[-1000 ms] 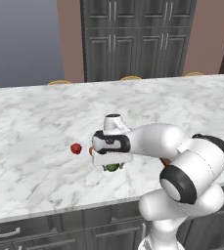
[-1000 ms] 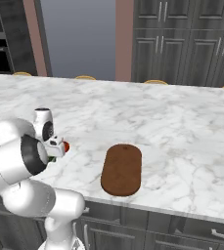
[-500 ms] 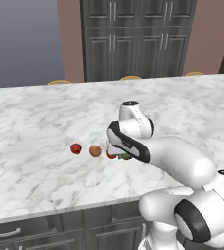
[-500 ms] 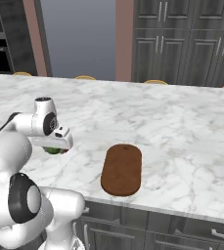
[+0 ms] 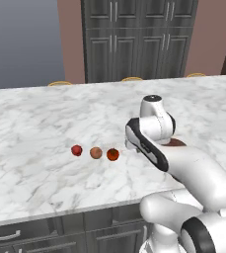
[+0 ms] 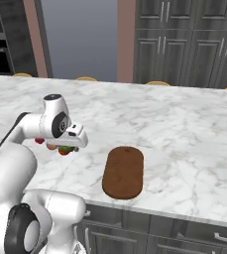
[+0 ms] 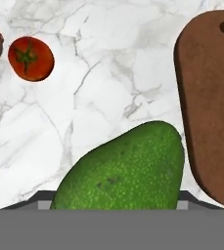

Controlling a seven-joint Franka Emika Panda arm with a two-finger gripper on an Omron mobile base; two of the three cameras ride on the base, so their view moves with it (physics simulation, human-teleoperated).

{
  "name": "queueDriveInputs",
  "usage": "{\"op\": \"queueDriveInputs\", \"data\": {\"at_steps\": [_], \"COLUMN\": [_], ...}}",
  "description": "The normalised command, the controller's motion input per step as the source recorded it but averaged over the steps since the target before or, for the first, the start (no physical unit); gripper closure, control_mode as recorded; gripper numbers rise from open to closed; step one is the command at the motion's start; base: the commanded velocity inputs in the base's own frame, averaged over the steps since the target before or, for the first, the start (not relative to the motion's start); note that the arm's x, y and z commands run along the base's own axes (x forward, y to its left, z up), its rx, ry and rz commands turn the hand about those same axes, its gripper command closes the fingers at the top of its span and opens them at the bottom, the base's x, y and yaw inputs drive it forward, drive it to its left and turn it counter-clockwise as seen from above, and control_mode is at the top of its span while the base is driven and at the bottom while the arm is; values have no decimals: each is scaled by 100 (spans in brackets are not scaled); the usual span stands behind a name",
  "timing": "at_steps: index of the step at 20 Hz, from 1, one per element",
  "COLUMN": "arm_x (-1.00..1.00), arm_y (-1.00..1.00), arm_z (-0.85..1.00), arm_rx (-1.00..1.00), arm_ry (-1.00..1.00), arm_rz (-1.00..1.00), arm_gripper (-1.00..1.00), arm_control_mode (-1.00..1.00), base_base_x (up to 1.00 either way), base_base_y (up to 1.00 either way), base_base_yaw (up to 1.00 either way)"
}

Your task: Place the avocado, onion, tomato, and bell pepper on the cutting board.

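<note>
avocado (image 7: pixel 125 168) sits held in the gripper (image 6: pixel 71 147), above the counter short of the board (image 7: pixel 211 97); a loose pinch could let it roll out.

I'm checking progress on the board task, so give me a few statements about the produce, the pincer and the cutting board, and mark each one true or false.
1. The avocado is in the pincer, lifted off the counter. True.
2. The cutting board already has the tomato on it. False: the board is bare; the tomato sits on the counter.
3. Three small items lie in a row on the counter: a crimson ball, the onion and the tomato. True.
4. The onion lies at the end of that row. False: it is in the middle.
5. In the hand view the avocado is over the board. False: it is over marble, beside the board's edge.
</note>
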Motion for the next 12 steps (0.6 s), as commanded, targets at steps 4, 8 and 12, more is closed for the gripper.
{"op": "queueDriveInputs", "data": {"at_steps": [4,8,12], "arm_x": [13,19,19], "arm_y": [-68,-72,-73], "arm_z": [3,0,1], "arm_rx": [0,0,0], "arm_ry": [-1,0,0], "arm_rz": [0,0,0], "arm_gripper": [100,100,100], "arm_control_mode": [-100,-100,-100], "base_base_x": [0,0,0], "base_base_y": [0,0,0], "base_base_yaw": [0,0,0]}}
